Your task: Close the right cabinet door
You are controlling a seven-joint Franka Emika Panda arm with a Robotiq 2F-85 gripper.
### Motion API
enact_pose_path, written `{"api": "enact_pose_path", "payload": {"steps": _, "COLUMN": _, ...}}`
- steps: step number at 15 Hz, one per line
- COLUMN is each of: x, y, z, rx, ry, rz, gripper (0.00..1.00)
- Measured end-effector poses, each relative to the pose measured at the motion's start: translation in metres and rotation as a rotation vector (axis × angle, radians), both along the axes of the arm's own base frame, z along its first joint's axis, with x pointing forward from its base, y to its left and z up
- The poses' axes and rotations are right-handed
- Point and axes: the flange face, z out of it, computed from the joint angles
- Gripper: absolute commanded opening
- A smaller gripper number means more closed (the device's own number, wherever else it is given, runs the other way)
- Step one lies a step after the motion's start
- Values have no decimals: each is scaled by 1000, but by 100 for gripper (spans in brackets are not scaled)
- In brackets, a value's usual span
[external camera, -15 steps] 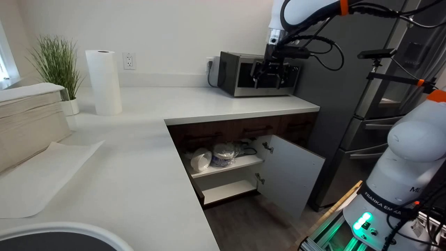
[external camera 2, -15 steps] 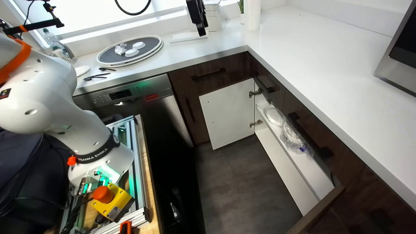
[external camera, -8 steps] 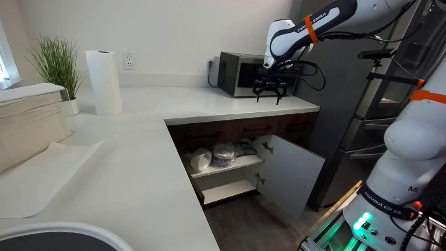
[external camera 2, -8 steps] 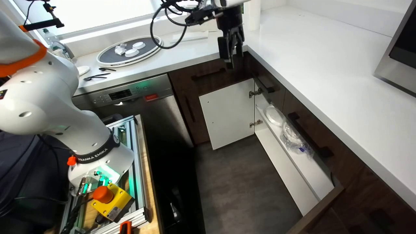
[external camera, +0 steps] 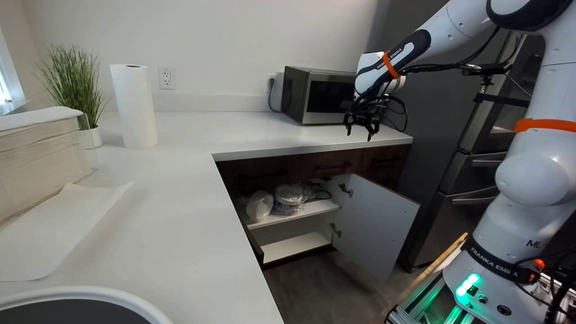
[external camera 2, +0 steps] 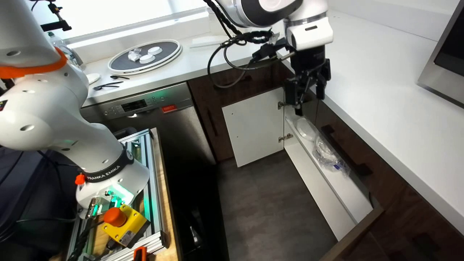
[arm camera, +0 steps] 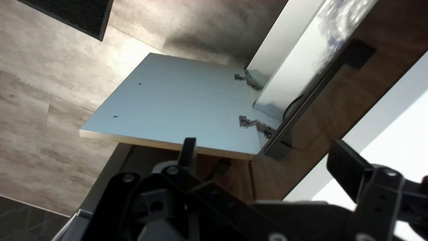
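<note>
2 hinges (arm camera: 245,121) joined the right door (external camera: 375,220) to the cabinet (external camera: 292,247). The right door stood wide open, its pale face in sight in the wrist view, with 2 small spots (arm camera: 115,117) near its free edge. Just beside its hinged edge the cabinet showed its shelf (external camera: 319,206); along it, going away from the right door, came a black cord (arm camera: 290,105), wrapped goods (external camera: 289,198) and a white dish (external camera: 259,207). The gripper (external camera: 359,130) hung higher than the right door and apart from it, pointing down, its jaws spread well apart. Also higher than the right door were the drawers (external camera: 330,158), then the counter (external camera: 216,135) over them, with the microwave (external camera: 330,96) on top. The fridge (external camera: 423,148) rose on the side of the right door away from the shelf. At the end of the cabinet far from the right door, the left door (external camera 2: 253,127) stood open too, its pale face in sight in an exterior view. Farther from the right door than that was the dishwasher (external camera 2: 174,130). Well apart from the right door, the counter bore a paper roll (external camera: 134,108) and a plant (external camera: 74,81), and, in an exterior view, a round tray (external camera 2: 121,62) with 2 white lids (external camera 2: 155,50) on it.
</note>
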Motion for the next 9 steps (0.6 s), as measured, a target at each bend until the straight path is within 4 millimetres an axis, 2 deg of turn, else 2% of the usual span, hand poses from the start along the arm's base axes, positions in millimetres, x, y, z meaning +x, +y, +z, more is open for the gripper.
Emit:
{"api": "enact_pose_path", "payload": {"steps": 3, "x": -3, "y": -52, "z": -18, "rx": -52, "ry": 4, "rz": -119, "gripper": 100}}
{"api": "enact_pose_path", "payload": {"steps": 5, "x": -4, "y": -77, "z": -30, "rx": -68, "ry": -5, "rz": -165, "gripper": 100}}
{"api": "enact_pose_path", "payload": {"steps": 7, "x": -2, "y": -85, "z": -37, "rx": -75, "ry": -4, "rz": -178, "gripper": 100}}
{"api": "enact_pose_path", "payload": {"steps": 9, "x": 1, "y": -83, "z": -38, "rx": -76, "ry": -7, "rz": -181, "gripper": 100}}
